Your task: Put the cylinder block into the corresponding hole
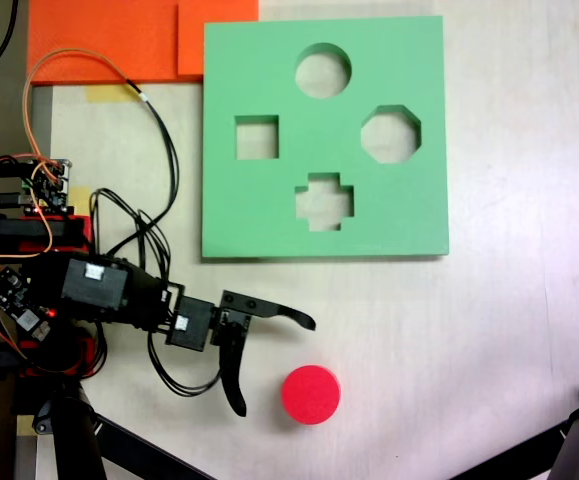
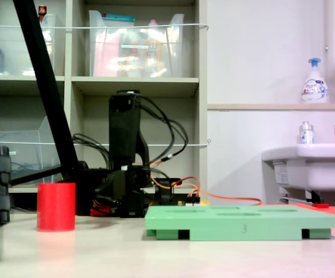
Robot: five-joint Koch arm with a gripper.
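Observation:
The red cylinder block (image 1: 310, 394) stands upright on the pale table, near the front edge in the first exterior view and at the second exterior view's left (image 2: 56, 207). My gripper (image 1: 276, 367) is open just to the left of it in the first exterior view. Its two black fingers (image 1: 287, 316) are spread wide, with nothing between them and clear of the block. The square green foam board (image 1: 269, 60) lies farther back and shows low at the second exterior view's right (image 2: 242, 223). Its circular hole (image 1: 323, 70) sits near the far edge and is empty.
The board also has a square cutout (image 1: 256, 137), an octagonal cutout (image 1: 390, 134) and a cross cutout (image 1: 324, 201). Orange foam sheets (image 1: 119, 40) lie at the back left. Cables and a circuit board (image 1: 44, 185) crowd the arm's base. Black stand legs (image 1: 119, 445) cross the front corners.

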